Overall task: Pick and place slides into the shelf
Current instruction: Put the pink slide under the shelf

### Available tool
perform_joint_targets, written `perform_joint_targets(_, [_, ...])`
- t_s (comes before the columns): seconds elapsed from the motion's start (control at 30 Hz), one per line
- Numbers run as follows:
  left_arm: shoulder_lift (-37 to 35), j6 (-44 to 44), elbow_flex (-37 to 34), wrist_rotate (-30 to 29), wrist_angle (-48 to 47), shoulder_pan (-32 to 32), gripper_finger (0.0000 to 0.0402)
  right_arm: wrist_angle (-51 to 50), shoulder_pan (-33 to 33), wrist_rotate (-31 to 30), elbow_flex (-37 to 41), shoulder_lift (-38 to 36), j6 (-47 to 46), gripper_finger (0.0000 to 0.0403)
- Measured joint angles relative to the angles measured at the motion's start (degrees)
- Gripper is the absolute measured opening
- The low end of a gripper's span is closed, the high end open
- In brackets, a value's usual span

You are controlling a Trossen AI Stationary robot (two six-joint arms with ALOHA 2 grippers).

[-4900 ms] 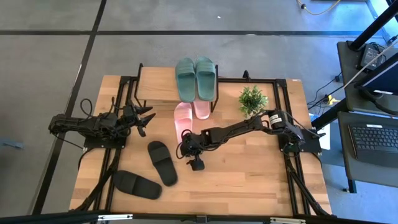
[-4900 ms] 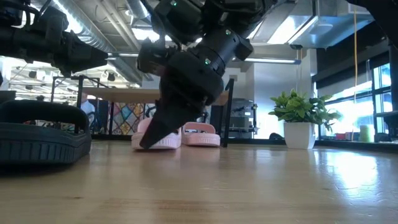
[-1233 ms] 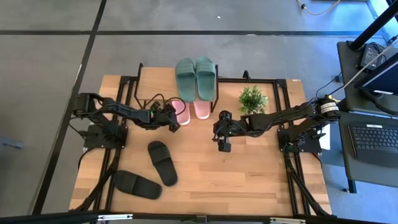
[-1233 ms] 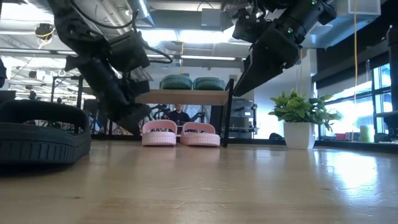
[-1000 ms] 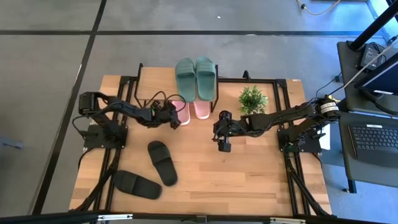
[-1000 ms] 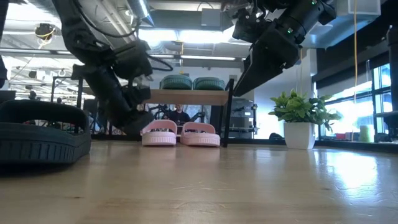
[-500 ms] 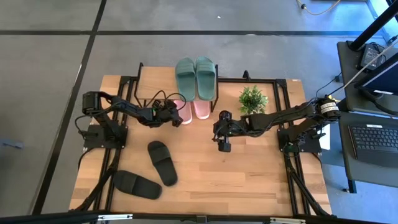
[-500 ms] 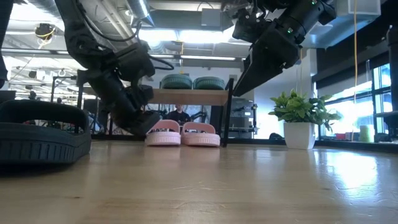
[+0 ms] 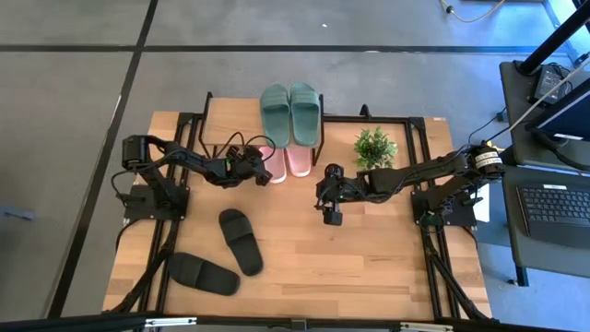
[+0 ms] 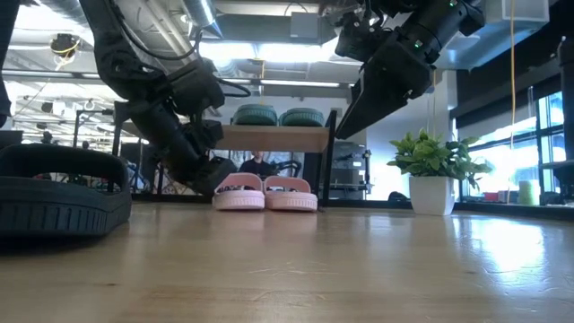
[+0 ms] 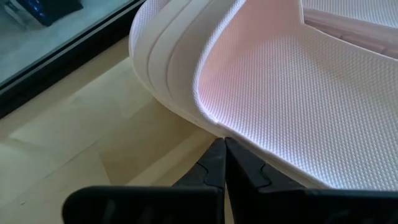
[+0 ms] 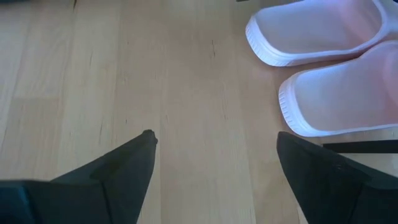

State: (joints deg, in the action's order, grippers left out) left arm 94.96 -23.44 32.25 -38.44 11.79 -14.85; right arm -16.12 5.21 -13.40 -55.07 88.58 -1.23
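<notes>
The shelf (image 9: 230,124) stands at the table's far edge with two green slides (image 9: 290,112) on its top board. Two pink slides (image 9: 273,166) (image 9: 299,162) lie side by side on the table, partly under the shelf. My left gripper (image 9: 253,169) is shut at the left pink slide's (image 11: 298,81) left side. My right gripper (image 9: 330,216) hangs open above bare table, right of the pink pair, with nothing between its fingers. Two black slides (image 9: 240,240) (image 9: 203,274) lie flat on the near left of the table. My left gripper touches the left pink slide's left side wall (image 11: 214,124) with the tips of its shut fingers (image 11: 225,155). The fingers come from the table's left, slanting down, and point across the slide. The slide lies flat on the table beside the other pink one.
A small potted plant (image 9: 374,148) stands right of the shelf. One black slide (image 10: 54,193) fills the low view's near left. Bare wood lies across the table's middle and near right.
My left gripper has moved toward the table's right edge with its fingers shut, and the left pink slide has slid along the table up against the other pink slide. My right gripper has moved up and across.
</notes>
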Motion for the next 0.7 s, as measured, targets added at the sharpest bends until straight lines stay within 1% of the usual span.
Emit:
perform_joint_targets(0.27, [-0.02, -0.31, 0.0, 0.71, 0.15, 0.0, 0.0, 0.04, 0.0, -0.01, 0.0, 0.0, -0.01, 0.0331])
perform_joint_targets(0.7, [0.05, -0.47, 0.02, 0.93, 2.99, -0.02, 0.0, 0.04, 0.02, -0.01, 0.01, 0.02, -0.05, 0.0331])
